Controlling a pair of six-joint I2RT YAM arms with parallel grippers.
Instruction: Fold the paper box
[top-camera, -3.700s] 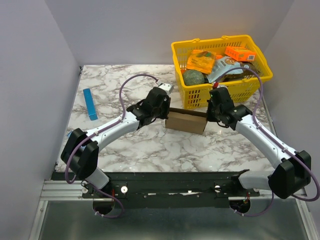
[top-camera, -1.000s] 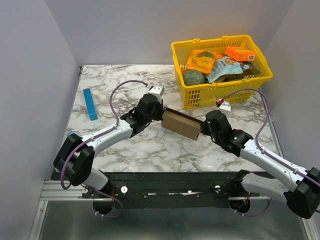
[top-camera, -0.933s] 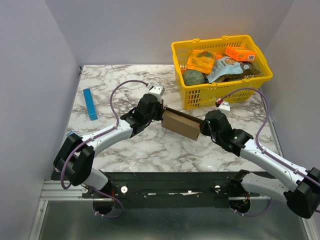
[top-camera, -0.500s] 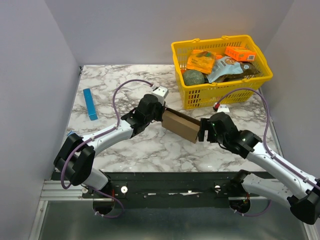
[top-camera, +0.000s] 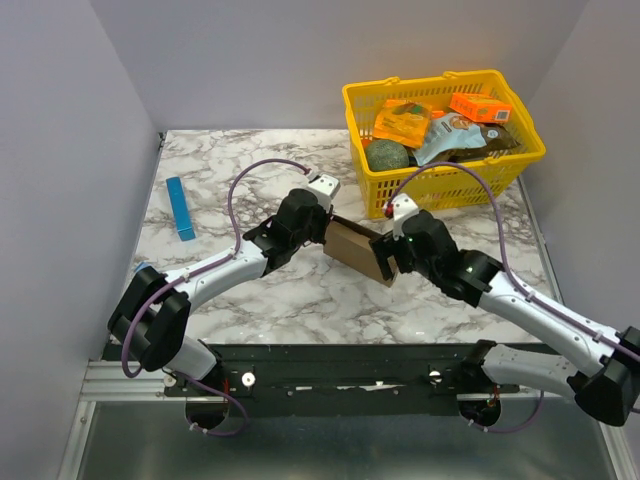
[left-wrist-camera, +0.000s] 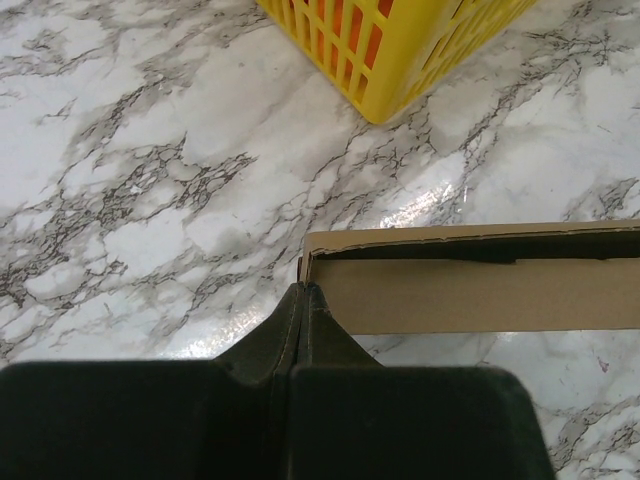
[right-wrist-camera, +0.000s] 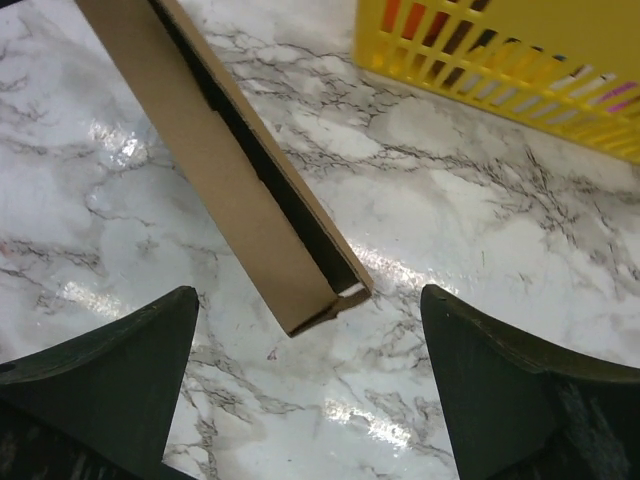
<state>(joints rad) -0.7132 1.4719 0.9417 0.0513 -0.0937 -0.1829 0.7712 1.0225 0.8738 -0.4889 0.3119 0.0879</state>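
The paper box (top-camera: 357, 254) is a flat brown cardboard carton, partly formed, lying slantwise at the table's middle. My left gripper (top-camera: 326, 232) is shut on the carton's left end. In the left wrist view its fingers (left-wrist-camera: 303, 300) pinch the corner of the paper box (left-wrist-camera: 470, 292), whose long top slot shows dark inside. My right gripper (top-camera: 389, 256) stands open at the carton's right end. In the right wrist view the open end of the paper box (right-wrist-camera: 215, 170) lies just between the wide-apart tips of the right gripper (right-wrist-camera: 310, 297), and neither finger (right-wrist-camera: 115, 370) touches it.
A yellow basket (top-camera: 400, 195) stands at the back right with small orange boxes (top-camera: 481, 106) and a dark round item inside; its wall shows in both wrist views (left-wrist-camera: 400, 60) (right-wrist-camera: 520, 60). A thin blue strip (top-camera: 180, 208) lies far left. Grey walls close in on three sides.
My right gripper has opened and let go of the carton's right end, and it has shifted left and to the front. The left gripper keeps its grip; the carton has turned, its right end swinging to the front.
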